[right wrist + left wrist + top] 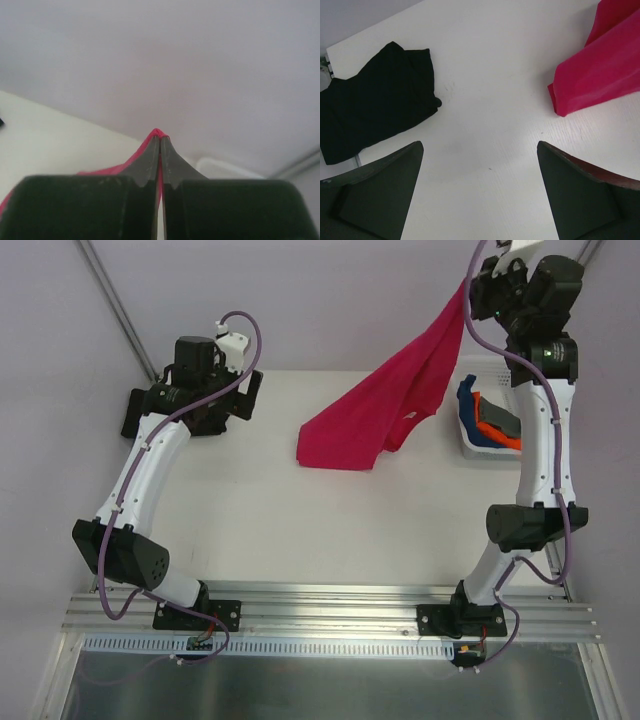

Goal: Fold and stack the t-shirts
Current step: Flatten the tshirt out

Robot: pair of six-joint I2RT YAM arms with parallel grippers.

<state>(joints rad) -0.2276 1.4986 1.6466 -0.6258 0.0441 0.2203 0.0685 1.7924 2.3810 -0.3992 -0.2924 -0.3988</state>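
A crimson-pink t-shirt [385,410] hangs in the air from one pinched edge, and its lower part rests on the white table [300,530]. My right gripper [478,285] holds it high at the back right. In the right wrist view the gripper [160,138] is shut on a thin fold of the pink cloth [110,169]. My left gripper [192,405] hovers over the back left of the table. It stands wide open [480,146] over bare table. A folded black t-shirt [375,110] lies to its left, and the pink t-shirt [600,75] is on its right.
A white basket [468,445] at the right edge holds blue [468,392], orange [500,430] and grey cloth. Its pale rim [220,167] shows past my right fingers. A metal frame post [115,300] rises at the back left.
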